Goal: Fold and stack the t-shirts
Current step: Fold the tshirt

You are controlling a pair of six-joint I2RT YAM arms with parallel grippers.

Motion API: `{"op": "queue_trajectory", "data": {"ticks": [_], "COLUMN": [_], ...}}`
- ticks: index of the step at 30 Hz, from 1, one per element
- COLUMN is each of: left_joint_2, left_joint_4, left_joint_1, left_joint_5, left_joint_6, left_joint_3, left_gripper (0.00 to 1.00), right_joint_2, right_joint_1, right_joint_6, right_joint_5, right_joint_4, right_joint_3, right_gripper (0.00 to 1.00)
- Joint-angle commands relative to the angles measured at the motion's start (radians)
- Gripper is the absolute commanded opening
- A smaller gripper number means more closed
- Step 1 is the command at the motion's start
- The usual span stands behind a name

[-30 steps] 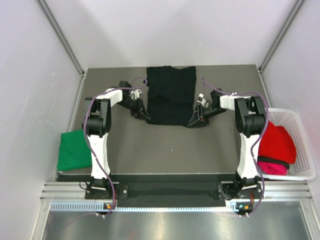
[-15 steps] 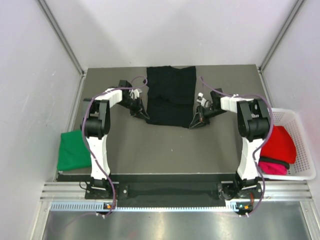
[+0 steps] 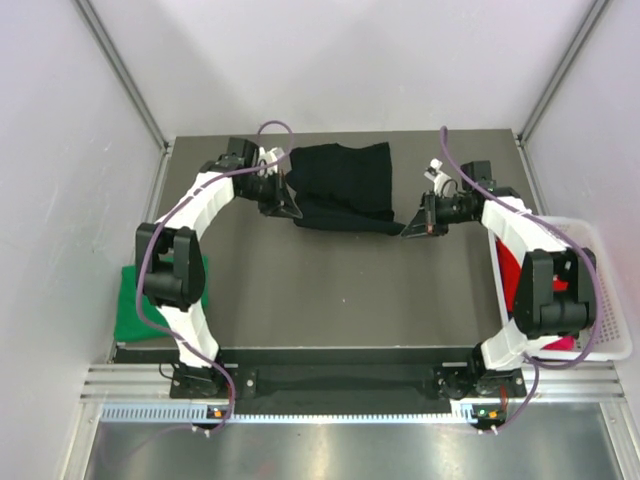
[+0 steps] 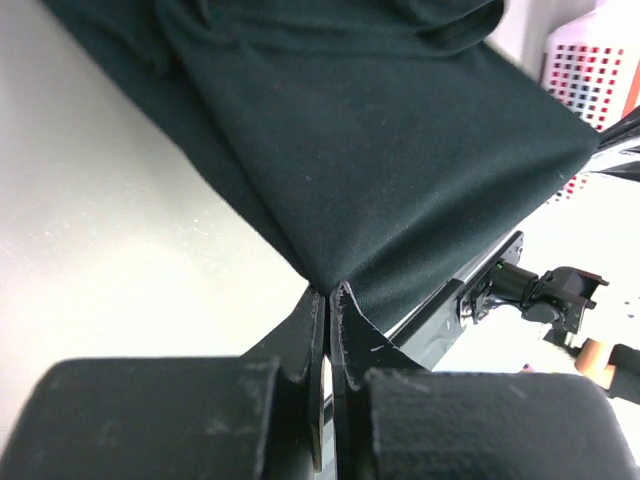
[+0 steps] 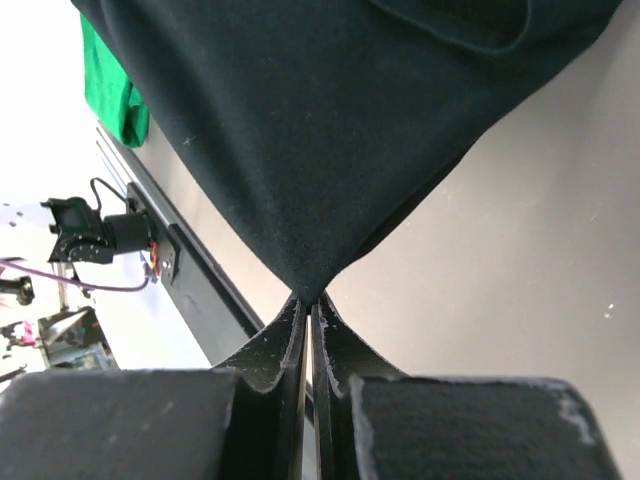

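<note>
The black t-shirt (image 3: 345, 180) lies at the far middle of the table, its near edge raised and pulled toward the back. My left gripper (image 3: 296, 212) is shut on that edge's left corner, and the cloth (image 4: 380, 150) fans out from the pinched tips (image 4: 328, 293). My right gripper (image 3: 408, 230) is shut on the right corner, where the cloth (image 5: 320, 130) tapers into the closed tips (image 5: 310, 300). A green t-shirt (image 3: 128, 300) lies folded at the left edge, partly behind the left arm. A red t-shirt (image 3: 507, 282) sits in the basket, mostly hidden by the right arm.
The white mesh basket (image 3: 603, 300) stands at the right edge of the table. Metal frame posts rise at the back corners. The grey table top (image 3: 340, 290) stretches between the arms' bases and the black shirt.
Both grippers shut on the black shirt's near corners, then lifted and carried them toward the back. The shirt now looks shorter, and both arms reach farther out.
</note>
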Motion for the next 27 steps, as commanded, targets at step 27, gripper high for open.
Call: {"op": "queue_trajectory", "data": {"ticks": [27], "left_joint_2": [-0.337], "left_joint_4": [0.060], "left_joint_1": [0.030], "left_joint_5": [-0.089], "left_joint_6": [0.007], "left_joint_3": [-0.169], "left_gripper": [0.00], "right_joint_2": [0.082], "right_joint_1": [-0.037], "right_joint_6": [-0.062], "right_joint_5": [-0.017], "right_joint_4": [-0.028], "right_joint_3": [0.305], "right_gripper": [0.00]}}
